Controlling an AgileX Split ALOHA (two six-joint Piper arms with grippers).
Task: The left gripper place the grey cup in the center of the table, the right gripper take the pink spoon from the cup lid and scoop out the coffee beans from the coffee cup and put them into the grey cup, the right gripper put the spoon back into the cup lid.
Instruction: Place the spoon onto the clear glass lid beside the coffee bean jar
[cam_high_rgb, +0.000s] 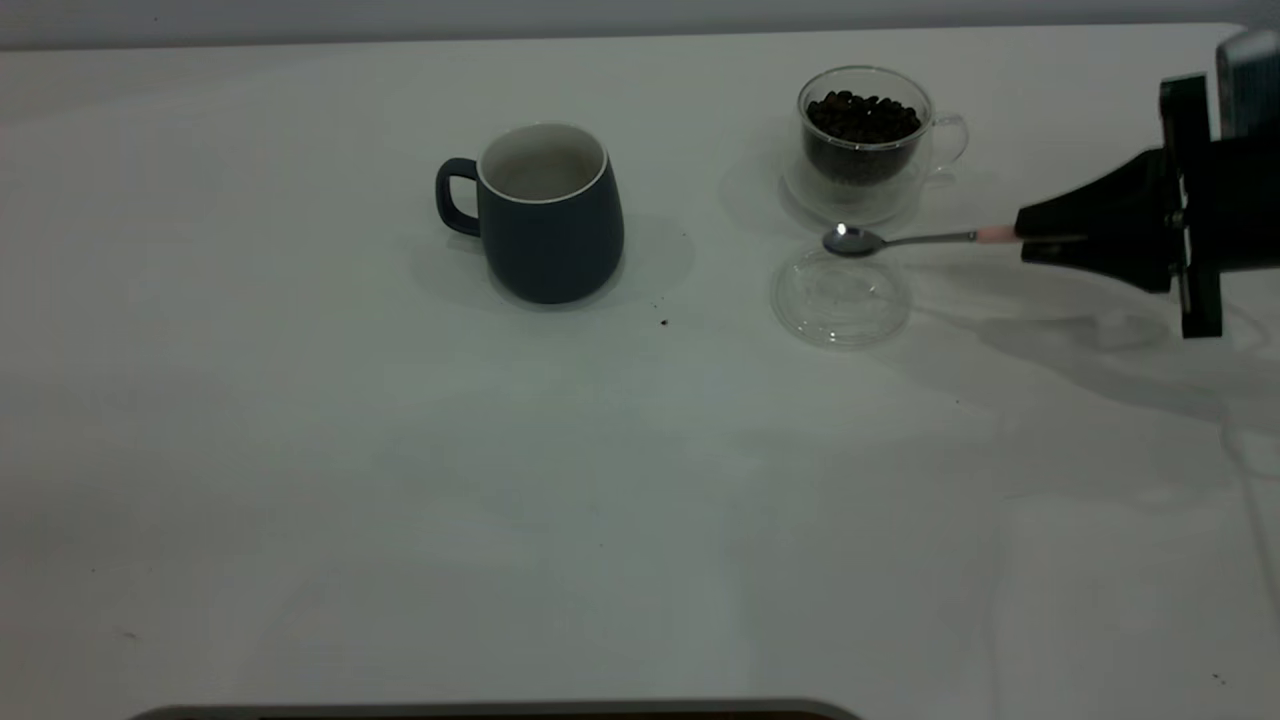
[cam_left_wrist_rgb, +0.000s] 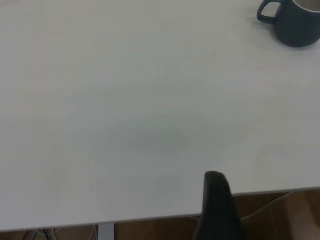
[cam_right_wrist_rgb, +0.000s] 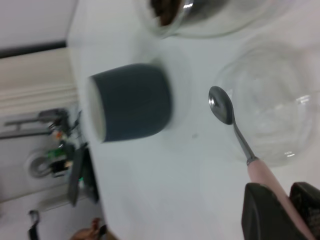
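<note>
Spoon first: the pink spoon (cam_high_rgb: 905, 239) hangs just above the far rim of the cup lid (cam_high_rgb: 840, 297), its long axis level, bowl pointing toward the grey cup (cam_high_rgb: 548, 212). The right end effector (cam_high_rgb: 1030, 236) is clamped on the pink handle. Coffee beans (cam_high_rgb: 862, 116) in the coffee cup (cam_high_rgb: 866, 140) lie just beyond the bowl. The left end effector (cam_left_wrist_rgb: 216, 186) is high above the surface (cam_high_rgb: 300, 450), wide open.

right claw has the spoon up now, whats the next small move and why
Probably lower the right gripper, shut on the pink-handled metal spoon, to lay it on the glass lid: the spoon's bowl is empty above the glass lid, though the dark grey mug looks empty.
</note>
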